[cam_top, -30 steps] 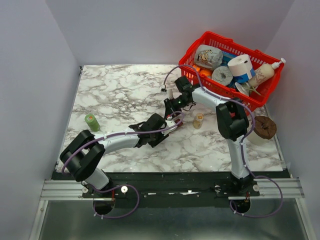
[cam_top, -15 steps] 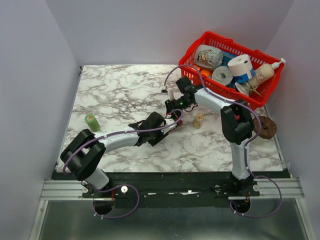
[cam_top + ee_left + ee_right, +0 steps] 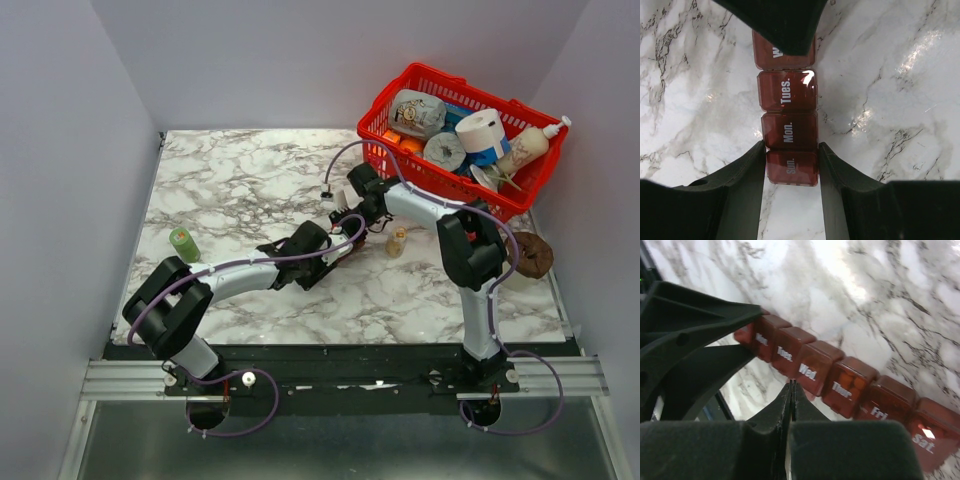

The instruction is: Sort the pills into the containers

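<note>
The top view looks steeply down over the whole counter [image 3: 250, 190]; both wrist views hover close above it, sharing the containers [image 3: 788, 95].

The bench [image 3: 250, 190] has a marble-pattern top, white with grey veining, smooth and glossy, with bright highlights in the left wrist view. The containers [image 3: 790, 130] are translucent red-brown plastic, smooth and shiny, with white printed day lettering on the lids. The pills [image 3: 849, 380] show dull orange through one tinted lid; their finish cannot be told. The left gripper [image 3: 791, 150] and the right gripper [image 3: 791, 387] have jaws of black plastic, matt and faintly grainy. The basket [image 3: 390, 90] is red glossy openwork, apparently plastic. The front rail [image 3: 120, 378] is bare ribbed metal with a satin grey finish. The cables [image 3: 345, 147] have smooth purple sheathing.
</note>
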Robot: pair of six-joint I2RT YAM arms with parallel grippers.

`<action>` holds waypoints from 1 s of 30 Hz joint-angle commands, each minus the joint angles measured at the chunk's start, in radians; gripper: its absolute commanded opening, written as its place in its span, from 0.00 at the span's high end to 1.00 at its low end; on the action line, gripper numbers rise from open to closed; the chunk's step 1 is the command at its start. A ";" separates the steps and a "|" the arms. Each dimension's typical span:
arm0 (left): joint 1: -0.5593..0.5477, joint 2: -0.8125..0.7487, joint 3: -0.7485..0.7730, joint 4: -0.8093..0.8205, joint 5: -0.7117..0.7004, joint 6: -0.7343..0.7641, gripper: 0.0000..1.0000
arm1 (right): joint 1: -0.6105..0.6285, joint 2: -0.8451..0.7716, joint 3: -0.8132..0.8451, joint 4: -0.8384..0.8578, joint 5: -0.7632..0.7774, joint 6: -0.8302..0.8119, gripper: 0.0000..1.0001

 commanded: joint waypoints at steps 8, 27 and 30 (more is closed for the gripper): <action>0.004 0.035 0.027 -0.043 0.052 -0.019 0.51 | 0.037 0.072 0.010 0.026 0.279 0.082 0.96; 0.005 0.056 0.048 -0.065 0.046 -0.023 0.51 | 0.072 0.021 0.028 0.006 0.240 0.059 0.97; 0.005 0.054 0.045 -0.066 0.040 -0.020 0.51 | 0.072 -0.021 0.044 0.003 0.235 0.059 0.97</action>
